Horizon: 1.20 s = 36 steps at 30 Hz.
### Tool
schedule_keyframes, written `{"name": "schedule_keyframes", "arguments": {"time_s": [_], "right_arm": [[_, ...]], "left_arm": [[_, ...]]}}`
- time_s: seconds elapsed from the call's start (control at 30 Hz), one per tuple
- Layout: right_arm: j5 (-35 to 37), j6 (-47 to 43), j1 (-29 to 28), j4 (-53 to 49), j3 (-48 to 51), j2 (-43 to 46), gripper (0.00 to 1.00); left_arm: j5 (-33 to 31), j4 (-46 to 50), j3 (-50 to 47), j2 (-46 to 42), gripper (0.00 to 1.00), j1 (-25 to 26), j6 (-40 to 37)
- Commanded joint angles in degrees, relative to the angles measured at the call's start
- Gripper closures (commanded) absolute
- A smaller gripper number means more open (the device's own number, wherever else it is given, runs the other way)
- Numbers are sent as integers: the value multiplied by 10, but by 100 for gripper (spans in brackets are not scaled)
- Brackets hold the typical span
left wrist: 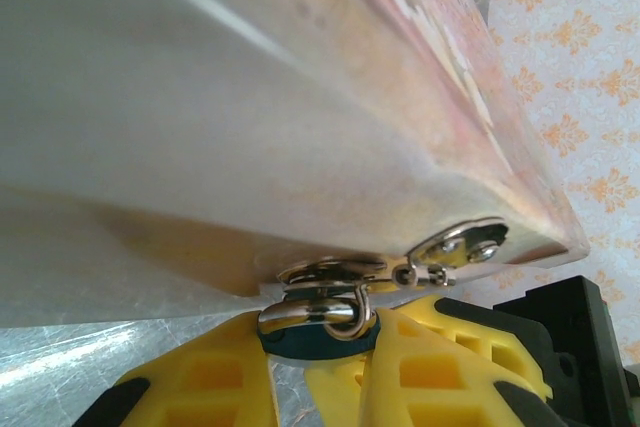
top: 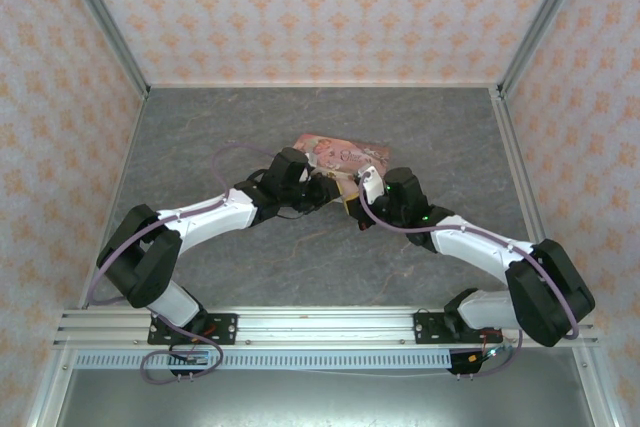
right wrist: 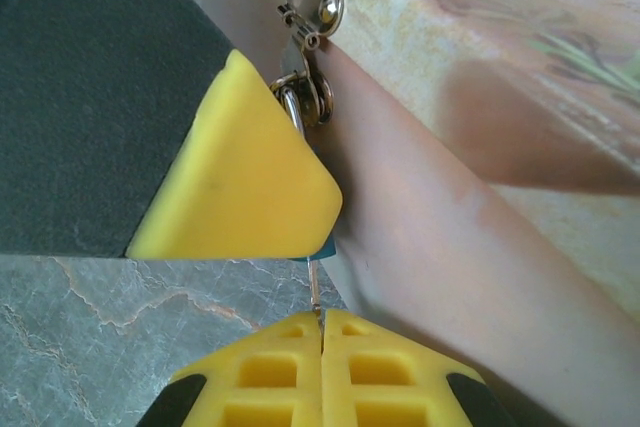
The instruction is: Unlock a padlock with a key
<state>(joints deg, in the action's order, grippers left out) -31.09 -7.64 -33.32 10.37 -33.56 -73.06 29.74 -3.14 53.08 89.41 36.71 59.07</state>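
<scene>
Left pincer (left wrist: 322,367) clamps the tiny blue-teal padlock (left wrist: 318,337), which hangs at the six-o'clock edge of the pink picture-printed box (top: 335,152). Right pincer (right wrist: 322,332), closed, pinches a thin metal key (right wrist: 316,287) at the padlock's base. The shackle (left wrist: 322,309) looks latched, so turning remains.

Body of padlock (left wrist: 318,339) mostly concealed between left gripper (left wrist: 325,349) fingers (left wrist: 225,372); key (right wrist: 316,287) bow hidden inside right gripper (right wrist: 322,322).
</scene>
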Motion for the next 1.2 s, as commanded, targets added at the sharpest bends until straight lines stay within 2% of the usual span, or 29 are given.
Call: {"name": "schedule_keyframes", "arguments": {"time_s": [0.0,0.77,1.17], "right_arm": [[-1,-8,3,1,18,24,100],[-29,-2,4,2,-33,-38,100],[-44,-6,4,4,-34,-43,100]], "left_arm": [[20,17,7,2,92,-7,14],[41,33,14,5,92,-11,-1],[41,30,11,12,92,-11,-1]]}}
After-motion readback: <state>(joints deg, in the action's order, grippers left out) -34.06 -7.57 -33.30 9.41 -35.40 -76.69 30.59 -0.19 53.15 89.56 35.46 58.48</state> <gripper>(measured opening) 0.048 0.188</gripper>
